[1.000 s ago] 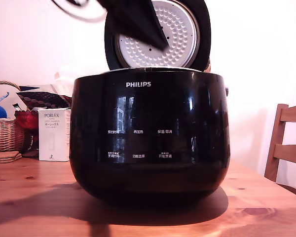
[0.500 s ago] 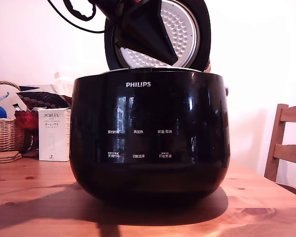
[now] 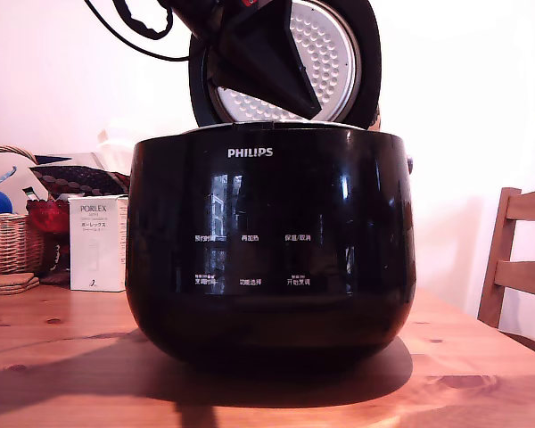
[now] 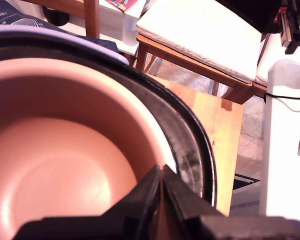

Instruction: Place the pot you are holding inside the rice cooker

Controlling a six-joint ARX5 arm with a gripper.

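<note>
Inside the rice cooker [image 3: 272, 245], the pot [image 4: 65, 150] sits with its mouth facing up; the wrist view looks down into its smooth copper-brown interior, ringed by a pale rim and then by the cooker's black collar. The pot is round, so it has no long axis to speak of, and its outer wall is hidden by the cooker body. The gripper [image 4: 161, 175] has its two black fingers nearly closed with nothing held, both tips on the inner side of the pot's thin rim, with only a sliver of the pot's interior showing between them. In the exterior view the gripper [image 3: 276, 67] appears as a dark wedge slanting down from the upper left, in front of the raised lid [image 3: 339, 53], whose dimpled silver inner plate faces the camera. The cooker's glossy black front carries the white word "PHILIPS" near its top edge, and below it two rows of small white characters, too small to read with certainty. The cooker stands on a wooden table [image 3: 481, 374]. Behind it, toward the exterior view's left, stands a white box [image 3: 98, 242] printed "PORLEX" with smaller lines beneath, next to a wicker basket [image 3: 9, 241] holding something blue. At the exterior view's right edge is a wooden chair [image 3: 517, 259]. The wrist view shows another chair with a white cushion [image 4: 200, 37] beyond the table edge.
</note>
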